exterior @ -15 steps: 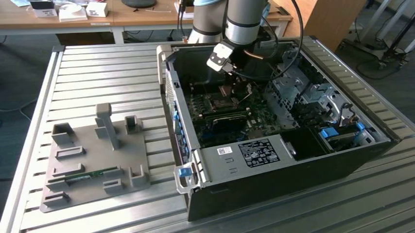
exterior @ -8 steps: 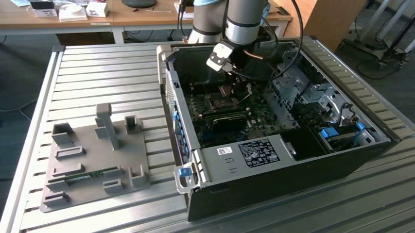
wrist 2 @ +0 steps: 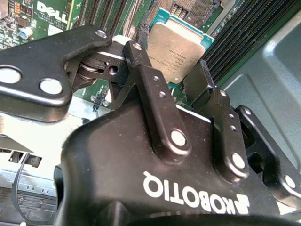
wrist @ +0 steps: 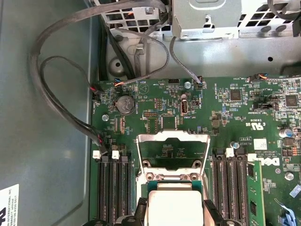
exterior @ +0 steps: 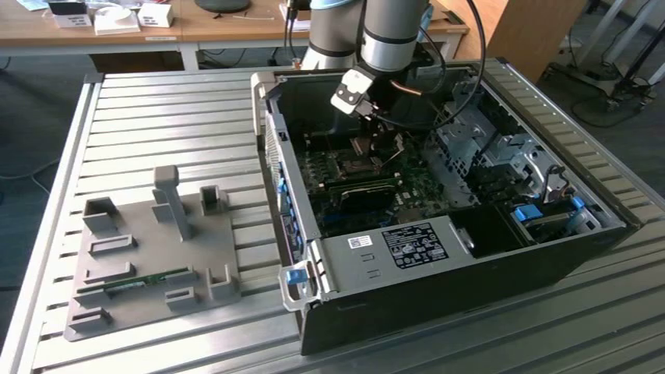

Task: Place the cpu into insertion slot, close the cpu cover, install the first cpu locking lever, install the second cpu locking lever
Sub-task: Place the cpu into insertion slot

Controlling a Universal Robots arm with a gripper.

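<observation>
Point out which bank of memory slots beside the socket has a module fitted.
The slot bank farther from the looping black cables: a green module stands in its outermost slot. The other bank, beside the cables, holds none.

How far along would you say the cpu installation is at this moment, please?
Nothing looks finished yet. In hand: the gripper is shut on the cpu, holding it over the insertion slot, part of which shows beyond the chip, so it seems not seated. The cpu cover stands open in the first wrist view. Left: seating the cpu, closing the cover and the two locking steps.
</observation>
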